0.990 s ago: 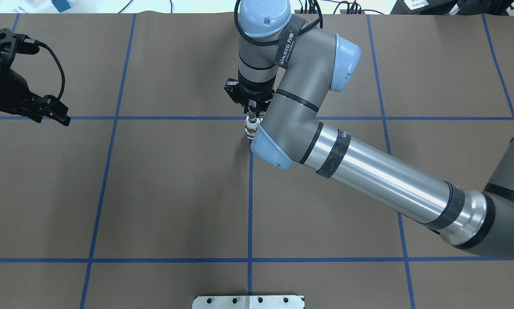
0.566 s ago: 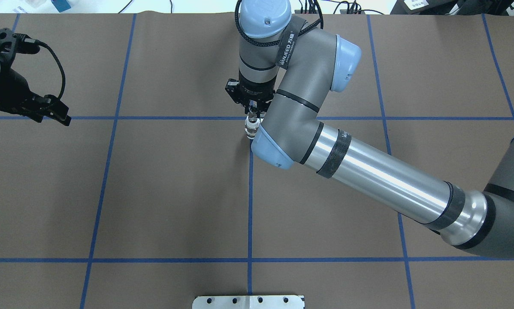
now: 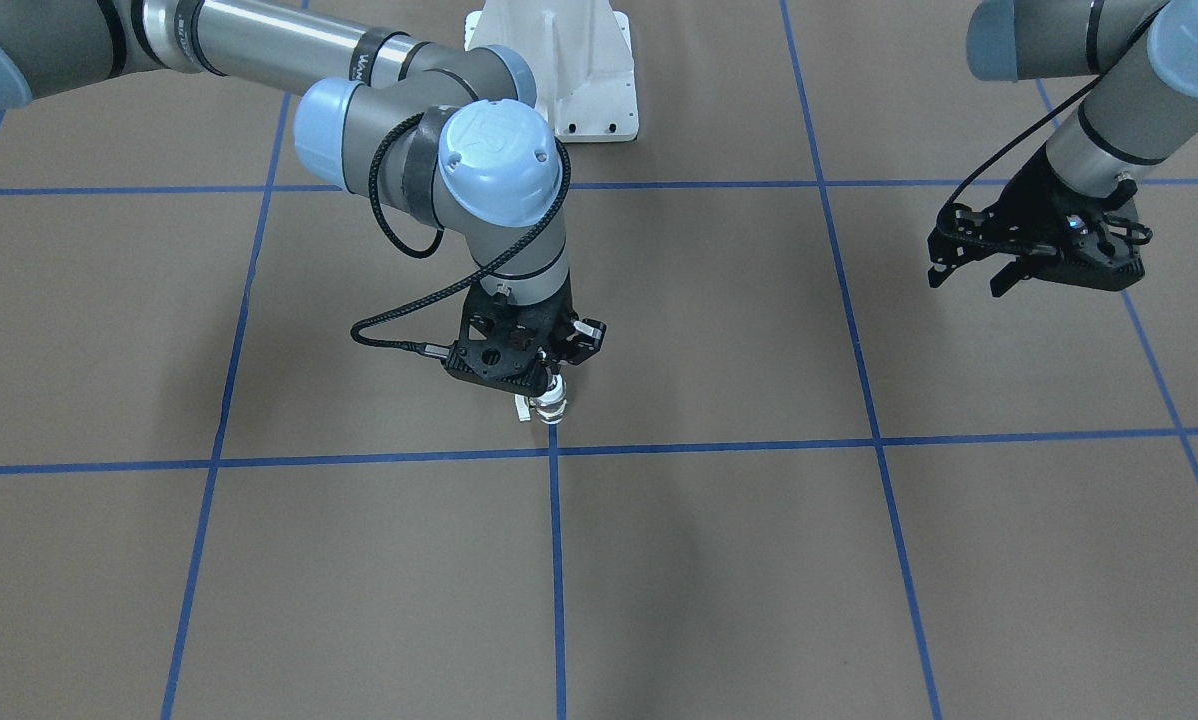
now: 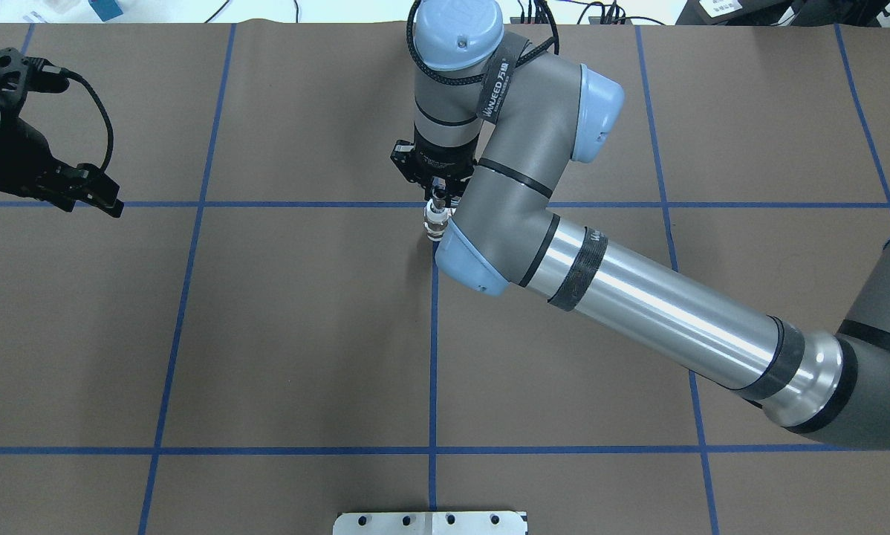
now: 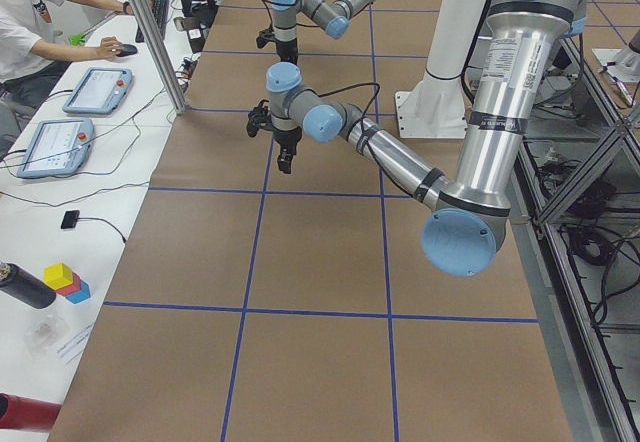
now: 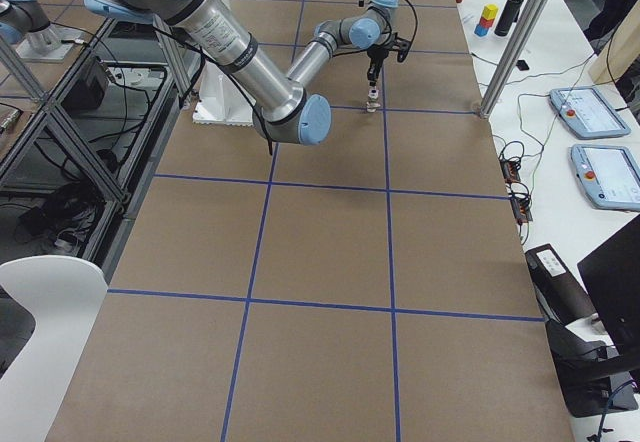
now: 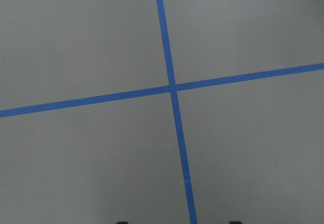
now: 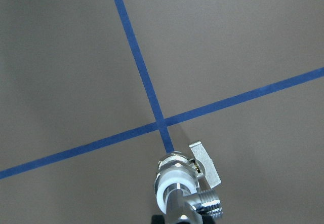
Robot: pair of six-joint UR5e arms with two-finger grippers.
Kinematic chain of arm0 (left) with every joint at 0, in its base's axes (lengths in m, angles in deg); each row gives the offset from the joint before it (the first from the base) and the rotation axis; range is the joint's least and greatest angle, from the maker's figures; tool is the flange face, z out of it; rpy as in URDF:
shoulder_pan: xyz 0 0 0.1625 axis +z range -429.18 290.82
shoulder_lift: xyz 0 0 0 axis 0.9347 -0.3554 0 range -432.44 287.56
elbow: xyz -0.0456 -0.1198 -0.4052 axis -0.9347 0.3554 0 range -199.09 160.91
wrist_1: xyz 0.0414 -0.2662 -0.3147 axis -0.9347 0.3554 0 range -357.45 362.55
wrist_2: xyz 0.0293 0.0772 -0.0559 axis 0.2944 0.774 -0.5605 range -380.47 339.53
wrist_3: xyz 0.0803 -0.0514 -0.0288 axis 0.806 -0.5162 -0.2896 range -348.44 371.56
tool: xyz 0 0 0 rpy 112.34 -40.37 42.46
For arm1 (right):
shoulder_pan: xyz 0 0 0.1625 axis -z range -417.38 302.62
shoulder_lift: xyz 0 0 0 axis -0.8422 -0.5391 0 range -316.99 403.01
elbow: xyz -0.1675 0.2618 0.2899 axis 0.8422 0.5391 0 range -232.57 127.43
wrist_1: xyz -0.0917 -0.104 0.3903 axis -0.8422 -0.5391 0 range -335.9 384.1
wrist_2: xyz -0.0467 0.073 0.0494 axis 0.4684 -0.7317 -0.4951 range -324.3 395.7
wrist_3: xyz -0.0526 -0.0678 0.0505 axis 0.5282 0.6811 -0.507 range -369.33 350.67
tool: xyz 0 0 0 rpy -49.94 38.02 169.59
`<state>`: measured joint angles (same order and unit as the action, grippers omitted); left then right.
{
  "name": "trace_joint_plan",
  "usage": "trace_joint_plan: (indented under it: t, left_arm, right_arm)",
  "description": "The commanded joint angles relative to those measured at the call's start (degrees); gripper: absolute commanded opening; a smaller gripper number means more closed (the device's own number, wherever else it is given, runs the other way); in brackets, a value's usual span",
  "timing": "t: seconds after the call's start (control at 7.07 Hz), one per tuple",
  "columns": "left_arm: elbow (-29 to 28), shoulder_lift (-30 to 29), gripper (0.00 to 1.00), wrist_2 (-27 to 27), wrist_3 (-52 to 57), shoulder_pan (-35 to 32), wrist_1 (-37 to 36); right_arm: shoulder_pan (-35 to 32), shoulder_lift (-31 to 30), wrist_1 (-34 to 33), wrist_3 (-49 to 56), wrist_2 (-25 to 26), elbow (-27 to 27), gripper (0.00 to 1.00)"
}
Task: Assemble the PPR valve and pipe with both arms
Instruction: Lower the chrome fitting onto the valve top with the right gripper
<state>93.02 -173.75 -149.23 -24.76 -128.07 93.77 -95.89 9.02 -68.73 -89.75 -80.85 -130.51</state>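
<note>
My right pincer is clenched on the pipe, which sits joined onto the upper end of the PPR valve. The pair is upright just beside a crossing of blue tape lines mid-surface. I cannot tell whether the valve touches down. My left pincer hovers well apart, released.

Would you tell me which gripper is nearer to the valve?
Right. The right gripper is directly above the valve, holding the pipe atop it; the left gripper hangs far off.
</note>
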Motion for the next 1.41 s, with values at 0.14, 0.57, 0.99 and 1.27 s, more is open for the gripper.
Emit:
trace_joint_plan:
  t: [0.14,0.57,0.99,1.27]
  left_arm:
    - [0.1,0.0,0.74,-0.2,-0.4,0.0,-0.1]
    - [0.2,0.0,0.74,-0.3,-0.5,-0.1,-0.1]
    - [0.3,0.0,0.74,-0.3,-0.5,-0.1,-0.1]
    - [0.2,0.1,0.74,-0.2,-0.5,-0.1,-0.1]
  right_arm:
    - [0.1,0.0,0.1,0.3,0.0,0.8,0.17]
    - [0.1,0.1,0.1,0.5,0.0,1.1,0.17]
    - [0.1,0.2,0.1,0.6,0.1,1.1,0.47]
    - [0.1,0.2,0.1,0.7,0.1,1.1,0.62]
